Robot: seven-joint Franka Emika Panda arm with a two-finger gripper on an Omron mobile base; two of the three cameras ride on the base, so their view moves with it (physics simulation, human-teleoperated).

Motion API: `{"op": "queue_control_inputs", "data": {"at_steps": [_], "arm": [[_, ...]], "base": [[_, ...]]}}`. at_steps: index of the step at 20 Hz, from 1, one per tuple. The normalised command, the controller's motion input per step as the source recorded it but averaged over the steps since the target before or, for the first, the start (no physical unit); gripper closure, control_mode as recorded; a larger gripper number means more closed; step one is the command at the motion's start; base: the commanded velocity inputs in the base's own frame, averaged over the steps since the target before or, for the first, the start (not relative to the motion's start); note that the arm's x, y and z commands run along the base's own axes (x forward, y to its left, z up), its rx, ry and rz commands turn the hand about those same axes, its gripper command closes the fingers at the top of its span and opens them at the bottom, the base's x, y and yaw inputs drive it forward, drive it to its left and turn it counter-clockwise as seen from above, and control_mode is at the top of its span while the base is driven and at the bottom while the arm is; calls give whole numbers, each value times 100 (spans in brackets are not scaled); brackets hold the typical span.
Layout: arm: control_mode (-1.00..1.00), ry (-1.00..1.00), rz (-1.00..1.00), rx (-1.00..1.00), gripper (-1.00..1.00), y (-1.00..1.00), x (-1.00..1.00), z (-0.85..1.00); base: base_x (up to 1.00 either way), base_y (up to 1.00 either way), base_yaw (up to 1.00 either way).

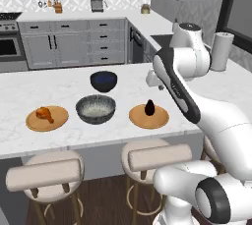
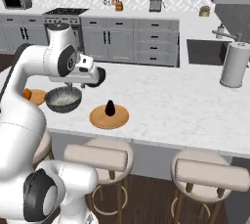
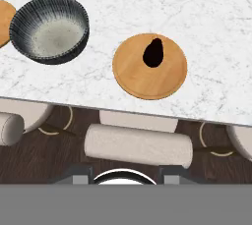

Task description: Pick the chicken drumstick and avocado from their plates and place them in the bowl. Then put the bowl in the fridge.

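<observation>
The end effector [image 3: 126, 179] hung well above the tabletop [image 1: 74, 135], looking down past its near edge, and held nothing; whether its jaws stood parted or drawn in could not be told, since only the finger tips showed at the bottom of the hand view. The avocado [image 3: 153, 52] stood on the right-hand plate [image 3: 150, 79], a little toward its far side, while the chicken drumstick [image 1: 45, 114] lay on the left-hand plate [image 1: 47, 119] and the grey speckled bowl [image 1: 96, 109] sat empty between the two, close to each. The smaller dark navy bowl [image 1: 104, 81] stood just behind the grey one. The step in hand looked like the first pick, most likely the avocado, as the hand camera faced it. To do it well, the hand would need to move forward over the fruit, part its fingers wider than the body, descend with them astride the thick lower part rather than the narrow top, and close gently, because the smooth round skin could slip or tip on the flat plate.
</observation>
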Motion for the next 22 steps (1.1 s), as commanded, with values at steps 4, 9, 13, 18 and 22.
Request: {"op": "queue_control_inputs", "data": {"at_steps": [4, 9, 13, 18, 22], "arm": [[100, 0, 0, 0, -100, 0, 0, -1], [100, 0, 0, 0, -100, 0, 0, 0], [100, 0, 0, 0, -100, 0, 0, 0], [100, 0, 0, 0, -100, 0, 0, 0], [100, 0, 0, 0, -100, 0, 0, 0]], "base": [[0, 12, 0], [0, 71, -3], [2, 58, -2], [24, 55, 0], [55, 53, 0]]}}
